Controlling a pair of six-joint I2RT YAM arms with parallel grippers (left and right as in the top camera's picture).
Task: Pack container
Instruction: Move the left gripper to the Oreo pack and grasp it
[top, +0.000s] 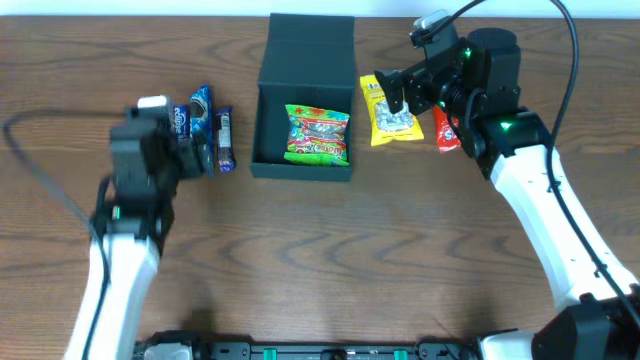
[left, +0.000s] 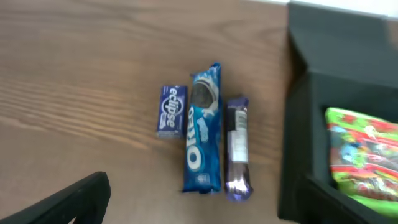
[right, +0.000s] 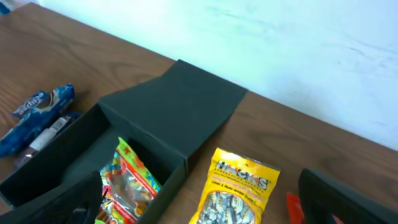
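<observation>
The dark green container (top: 266, 120) stands open at the table's middle, its flap lid (top: 311, 44) folded back. A green and red candy bag (top: 317, 134) lies inside it, also seen from the right wrist (right: 127, 180). My left gripper (top: 198, 152) is open and empty, hovering by an Oreo pack (left: 204, 127), an Eclipse gum box (left: 171, 111) and a purple bar (left: 237, 149); both fingers show. My right gripper (right: 211, 211) is open above a yellow Hacks bag (right: 239, 190), holding nothing. A red packet (top: 446, 131) lies beside that bag.
A black cable (top: 35, 165) loops over the table at the far left. Another cable (top: 570, 40) runs from the right arm toward the back. A white wall (right: 280, 43) rises behind the table's far edge.
</observation>
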